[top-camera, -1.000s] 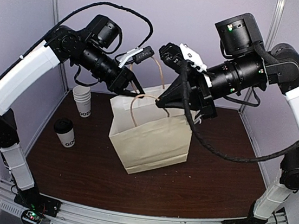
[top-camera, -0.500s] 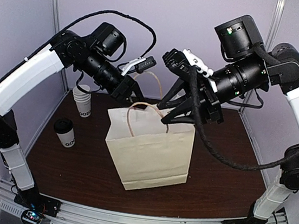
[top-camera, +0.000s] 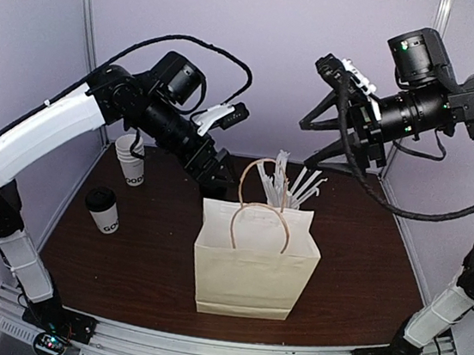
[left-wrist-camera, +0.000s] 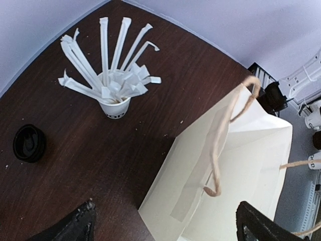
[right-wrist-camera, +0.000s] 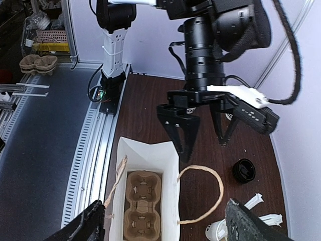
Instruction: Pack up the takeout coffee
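Released, the matte paper bag (top-camera: 251, 270) stands free, left claw (top-camera: 213, 175) and right claw (top-camera: 312, 143) both spread wide, empty

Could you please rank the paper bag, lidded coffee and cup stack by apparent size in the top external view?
1. paper bag.
2. lidded coffee and cup stack: too alike to rank, the stack partly hidden.

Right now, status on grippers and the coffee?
Open and empty: left gripper, right gripper, both clear of the bag. On the table at left, takeout coffee, not packed. Close behind it, cup stack.
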`<act>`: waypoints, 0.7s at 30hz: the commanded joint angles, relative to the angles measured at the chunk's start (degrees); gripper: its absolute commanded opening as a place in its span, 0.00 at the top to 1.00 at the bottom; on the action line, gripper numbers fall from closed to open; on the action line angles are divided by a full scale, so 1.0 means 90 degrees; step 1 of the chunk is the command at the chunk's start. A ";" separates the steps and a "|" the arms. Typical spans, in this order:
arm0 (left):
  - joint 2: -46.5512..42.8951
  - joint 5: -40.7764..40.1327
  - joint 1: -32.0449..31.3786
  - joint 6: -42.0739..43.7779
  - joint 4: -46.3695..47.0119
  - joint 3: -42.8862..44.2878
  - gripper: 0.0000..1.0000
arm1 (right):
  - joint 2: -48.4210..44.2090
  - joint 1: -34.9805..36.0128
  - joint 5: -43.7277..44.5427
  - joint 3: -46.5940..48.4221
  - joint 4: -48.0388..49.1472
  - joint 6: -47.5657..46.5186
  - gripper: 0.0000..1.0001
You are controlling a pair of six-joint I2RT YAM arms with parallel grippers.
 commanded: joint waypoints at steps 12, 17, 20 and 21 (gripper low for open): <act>0.0195 0.0730 -0.0309 0.1401 0.1264 -0.0968 0.34 | -0.1238 -0.1716 -0.1377 -0.2977 0.0603 0.0018 0.21; 0.0457 0.1245 -0.0309 0.1505 0.1060 -0.0654 0.73 | -0.1187 -0.1303 -0.2380 -0.3315 0.0362 -0.0137 0.20; 0.0499 0.1327 -0.0307 0.1447 0.1079 -0.0644 0.85 | -0.1036 -0.0696 -0.2073 -0.3274 0.0102 -0.0424 0.18; 0.0521 0.1321 -0.0309 0.1427 0.1080 -0.0629 0.89 | -0.0986 -0.0528 -0.1910 -0.3285 0.0161 -0.0363 0.18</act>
